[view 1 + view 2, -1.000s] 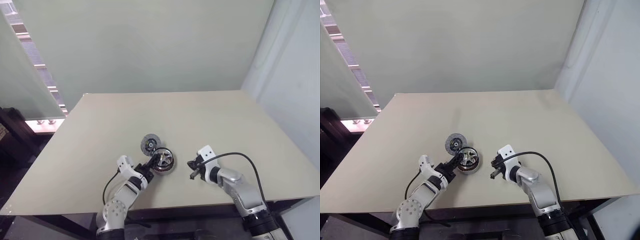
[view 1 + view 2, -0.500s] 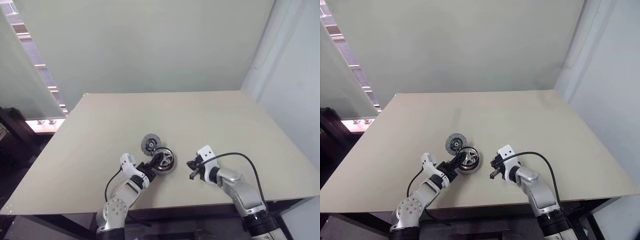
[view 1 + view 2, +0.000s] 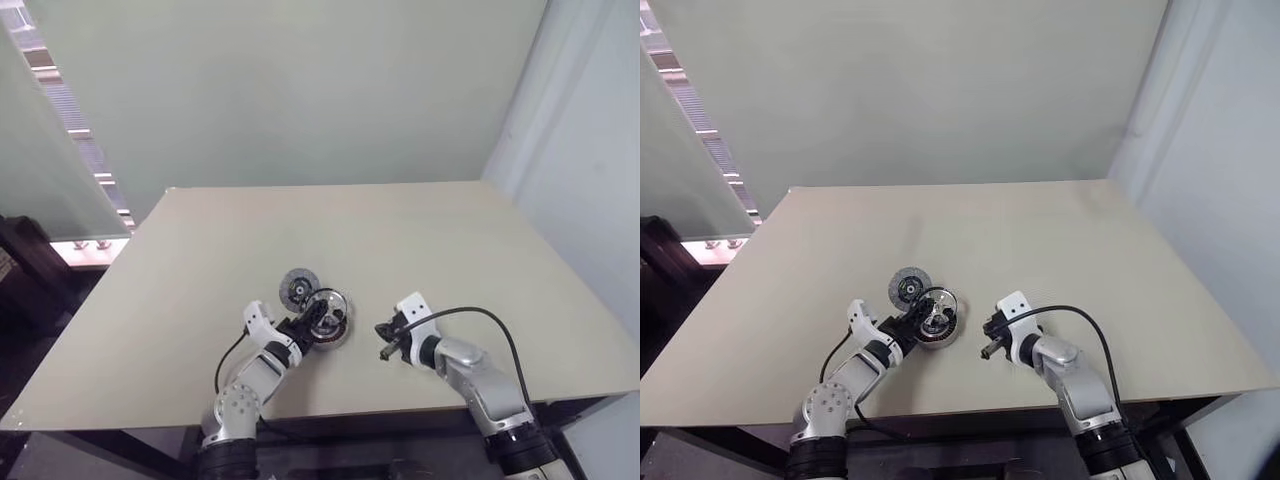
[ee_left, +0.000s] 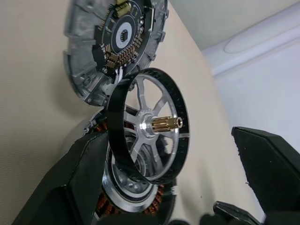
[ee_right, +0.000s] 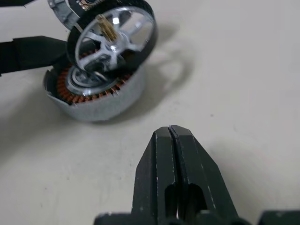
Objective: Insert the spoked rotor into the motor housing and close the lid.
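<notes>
The motor housing [image 5: 96,96], a round metal part with copper windings, sits on the table near the front. The spoked rotor [image 4: 147,126], a black ring with silver spokes and a brass shaft, leans tilted on top of the housing, not seated. Just behind them lies the lid [image 4: 112,42], a grey disc with a dark circuit board facing up. My left gripper [image 3: 312,324] is open, one finger [image 4: 79,187] close by the rotor's rim and the other finger [image 4: 272,178] well apart from it. To the right of the housing, my right gripper [image 5: 171,136] is shut and empty.
The beige table [image 3: 420,240] stretches wide behind and to both sides of the parts. A black cable [image 3: 470,312] loops from my right wrist. A wall stands behind the table and a glass panel [image 3: 40,150] is at the far left.
My left forearm has edged slightly toward the housing, so its fingers sit closer around the rotor. The right arm has not moved.
</notes>
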